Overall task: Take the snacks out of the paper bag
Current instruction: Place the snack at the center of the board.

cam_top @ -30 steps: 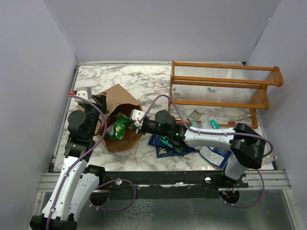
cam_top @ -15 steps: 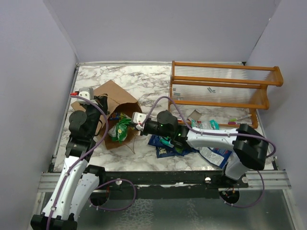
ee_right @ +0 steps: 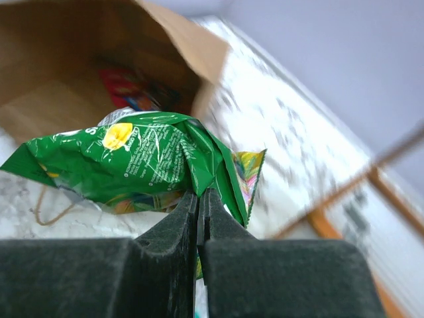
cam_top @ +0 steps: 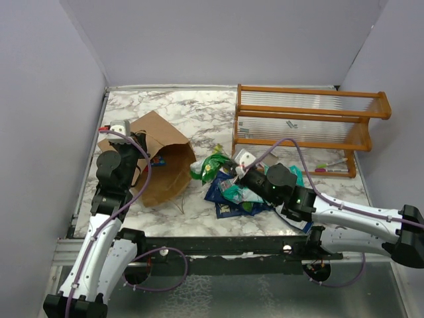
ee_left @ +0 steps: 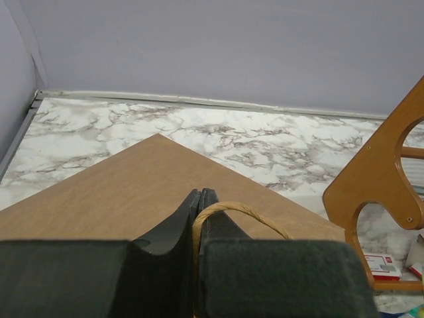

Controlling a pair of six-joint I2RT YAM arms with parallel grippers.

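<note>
The brown paper bag (cam_top: pixel 162 159) lies tipped on the marble table, its mouth to the right. My left gripper (cam_top: pixel 136 142) is shut on the bag's twisted-paper handle (ee_left: pixel 225 212) above the bag's flat side (ee_left: pixel 132 192). My right gripper (cam_top: pixel 228 167) is shut on a green snack packet (cam_top: pixel 211 165), held just right of the bag's mouth. In the right wrist view the green packet (ee_right: pixel 139 162) hangs before the fingers, with a red packet (ee_right: pixel 129 89) still inside the bag (ee_right: pixel 59 59). More packets, dark blue (cam_top: pixel 222 199) and teal, lie in a pile under the right arm.
The orange-brown wooden rack (cam_top: pixel 305 126) stands at the back right, its end piece showing in the left wrist view (ee_left: pixel 381 192). A small red-and-white packet (ee_left: pixel 381 265) lies at its foot. Grey walls close in the table on three sides.
My right gripper has pulled back to the right out of the bag's mouth with the green packet. The bag has stayed about where it was at the left gripper.
</note>
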